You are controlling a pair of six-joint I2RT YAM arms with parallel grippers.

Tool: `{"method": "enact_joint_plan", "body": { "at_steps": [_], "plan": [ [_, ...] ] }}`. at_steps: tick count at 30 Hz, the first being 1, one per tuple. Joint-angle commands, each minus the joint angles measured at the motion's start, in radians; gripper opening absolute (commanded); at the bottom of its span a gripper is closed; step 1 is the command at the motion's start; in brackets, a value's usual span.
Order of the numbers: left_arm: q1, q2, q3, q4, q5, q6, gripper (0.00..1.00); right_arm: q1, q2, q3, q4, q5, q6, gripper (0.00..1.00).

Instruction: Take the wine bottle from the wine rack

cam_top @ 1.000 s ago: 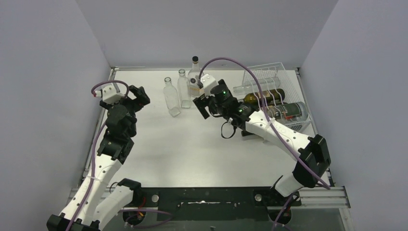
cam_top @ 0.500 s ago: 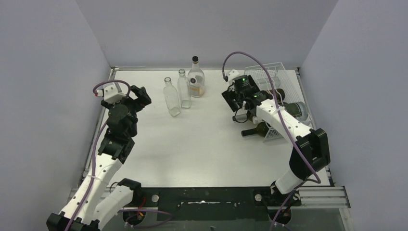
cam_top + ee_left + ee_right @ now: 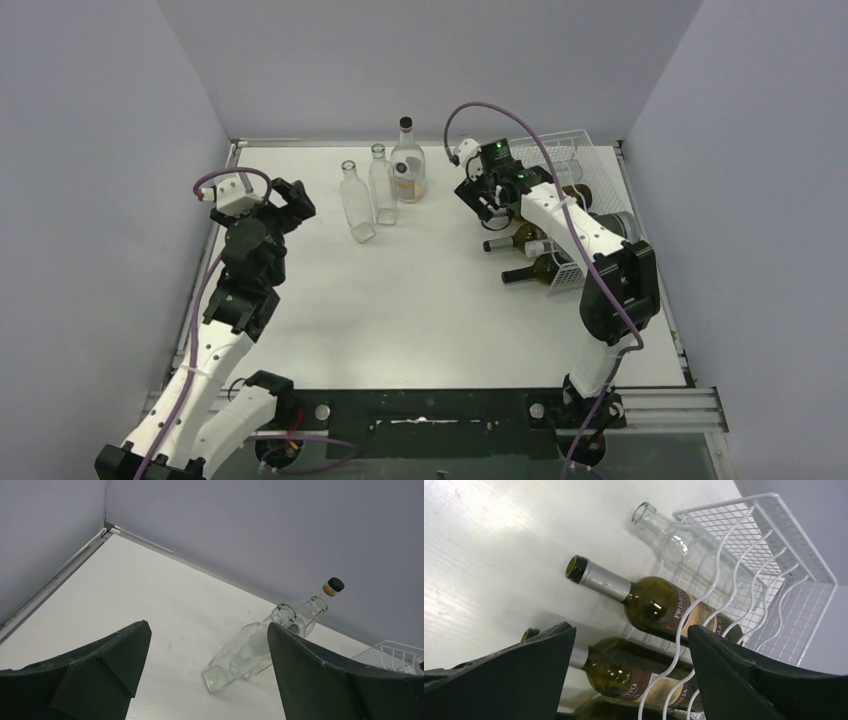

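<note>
One rack (image 3: 575, 150) sits at the right rear of the tabletop (image 3: 420, 300), and eight bottles can be counted in all. Three bottles stand upright at the rear centre: two clear bottles (image 3: 353, 205) and a capped bottle (image 3: 407, 165). Five bottles lie in the rack: one empty clear bottle (image 3: 674, 540), a large clear one with a dark label and, as best counted, three dark ones. The top view shows only two dark necks (image 3: 498, 244) sticking out, because the right arm covers the rest. The right wrist view shows what the arm hides: the wine bottle (image 3: 659, 607) with its silver foil and label, lying under the rack's wavy wires. A second dark bottle (image 3: 624, 672) lies beside it, and a sliver of a third shows at the bottom edge. The wine bottle lies on its side with its long axis across the tabletop, base deep in the rack and mouth pointing left, out towards the middle. The right tool (image 3: 487, 205) hovers over its neck with fingers apart, holding nothing. The left tool (image 3: 290, 195) is raised at the far left, well apart from the bottles, also spread and empty. Its wrist view shows the upright bottles and one corner of the rack.
</note>
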Motion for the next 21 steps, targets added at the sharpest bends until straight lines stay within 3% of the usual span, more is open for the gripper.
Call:
{"method": "enact_joint_plan", "body": {
  "at_steps": [1,6,21],
  "plan": [
    [-0.014,-0.04,-0.007,0.081,0.025,0.027,0.89,0.014,-0.02,0.026,-0.109,-0.114,-0.075,0.86],
    [-0.02,-0.018,0.0,0.072,0.042,0.007,0.91,0.022,-0.045,-0.014,-0.118,-0.169,-0.208,0.86],
    [-0.022,-0.023,-0.007,0.083,0.036,0.025,0.91,-0.083,0.179,0.125,-0.189,-0.173,-0.57,0.81]
  ]
}}
